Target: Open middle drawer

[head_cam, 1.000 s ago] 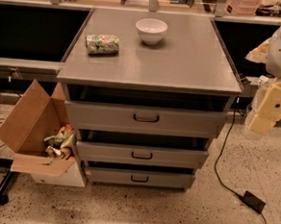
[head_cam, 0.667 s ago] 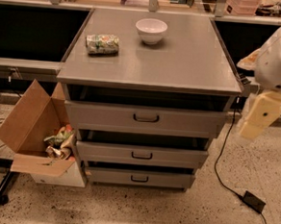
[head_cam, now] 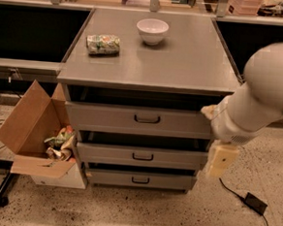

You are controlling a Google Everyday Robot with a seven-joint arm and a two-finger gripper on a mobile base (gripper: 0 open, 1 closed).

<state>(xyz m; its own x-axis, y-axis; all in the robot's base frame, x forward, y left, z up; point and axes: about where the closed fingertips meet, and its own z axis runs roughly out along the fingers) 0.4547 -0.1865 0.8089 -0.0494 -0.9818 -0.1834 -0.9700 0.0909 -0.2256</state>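
Observation:
The grey cabinet (head_cam: 149, 76) has three stacked drawers. The middle drawer (head_cam: 109, 154) has a medium-height grey front and a small black bar handle (head_cam: 143, 157) at its centre. A dark gap shows above its front. My white arm (head_cam: 264, 94) comes in from the right. My cream-coloured gripper (head_cam: 220, 160) hangs down beside the right end of the middle drawer's front, well to the right of the handle and apart from it. It holds nothing that I can see.
The tallest drawer (head_cam: 107, 117) is above and the slimmest drawer (head_cam: 112, 177) below. A white bowl (head_cam: 152, 30) and a can lie on the cabinet top. An open cardboard box (head_cam: 28, 131) with rubbish stands at the left. A black cable and adapter (head_cam: 255, 202) lie on the floor at the right.
My arm has swung left and closer to the cabinet. The gripper has moved down from beside the top drawer to the right end of the middle drawer. The drawers have not moved.

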